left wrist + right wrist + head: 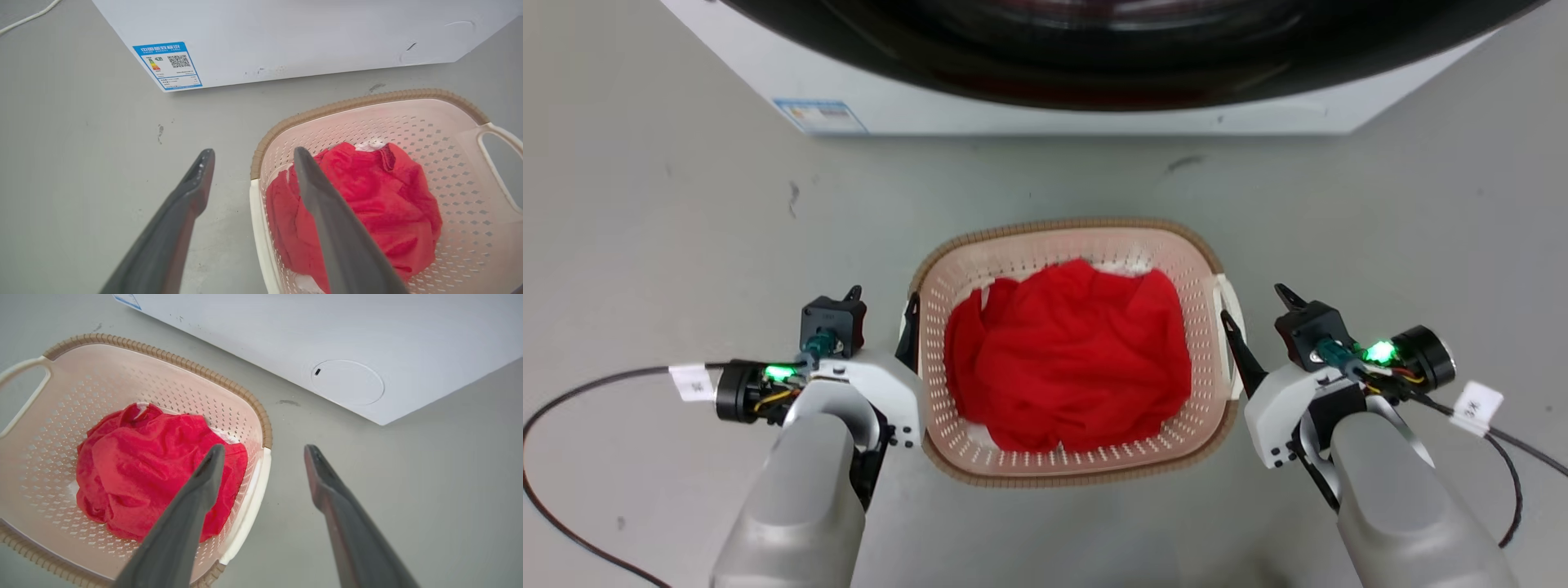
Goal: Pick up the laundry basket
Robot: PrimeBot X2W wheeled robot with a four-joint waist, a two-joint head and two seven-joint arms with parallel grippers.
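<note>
on the floor (1045, 180), laundry basket (1062, 224) (red cloth (1070, 359) inside), left hand (883, 296), right hand (1253, 300), both wide

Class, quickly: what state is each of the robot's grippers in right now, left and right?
Left gripper: open, holding nothing, one finger over the laundry basket, one outside it.
Right gripper: open, holding nothing, likewise astride the opposite side.

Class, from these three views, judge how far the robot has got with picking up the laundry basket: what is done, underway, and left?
Done: left gripper and right gripper flank the laundry basket. In hand: each is open, straddling a white side handle, one finger over the inside, one outside. Left: closing and lifting; the basket, holding red cloth, seems to sit on the floor.
</note>
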